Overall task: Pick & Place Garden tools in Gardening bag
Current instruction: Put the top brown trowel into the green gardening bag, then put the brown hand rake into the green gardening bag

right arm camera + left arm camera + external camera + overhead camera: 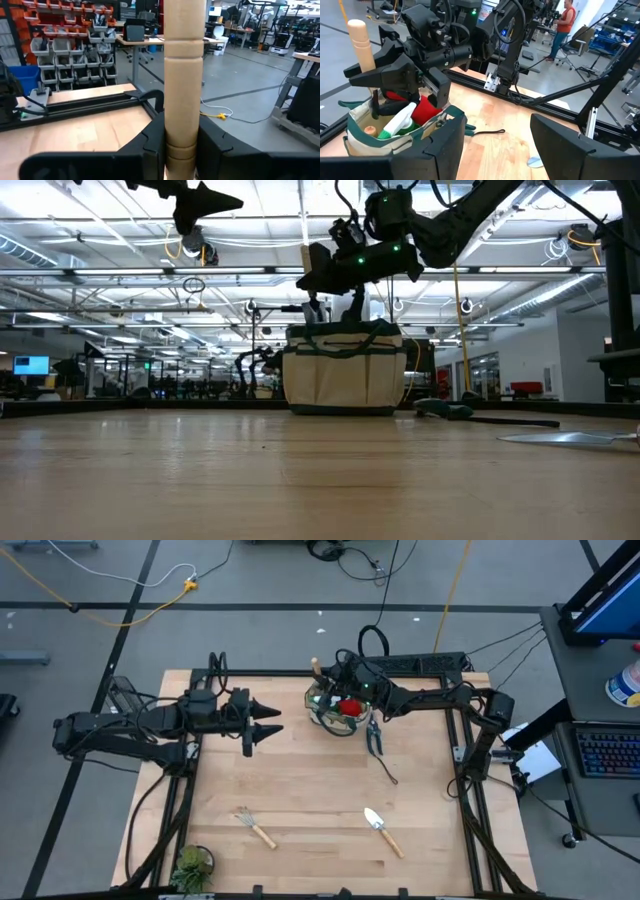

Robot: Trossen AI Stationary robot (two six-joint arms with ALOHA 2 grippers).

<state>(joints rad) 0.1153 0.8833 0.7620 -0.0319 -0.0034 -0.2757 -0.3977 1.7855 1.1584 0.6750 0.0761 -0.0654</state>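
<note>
**Gardening bag partly loaded; three tools left on the table**

The Gardening bag stands near the far edge of the table. The left wrist view shows a green spray bottle, a red-and-black item and an upright wooden handle already inside it. The right tool is over the bag, its fingers closed on that wooden handle; judged from this, the piece is at the point of release. The left tool hovers beside the bag with its fingers wide apart and nothing between them.

Left to do: the black pruning shears lie just beside the bag, while a fork and a trowel lie well apart from it nearer the front edge. A potted plant sits at the front left corner.

The working end of the held piece is hidden within the bag, so its type cannot be told. The bag's deeper contents are likewise out of sight.
</note>
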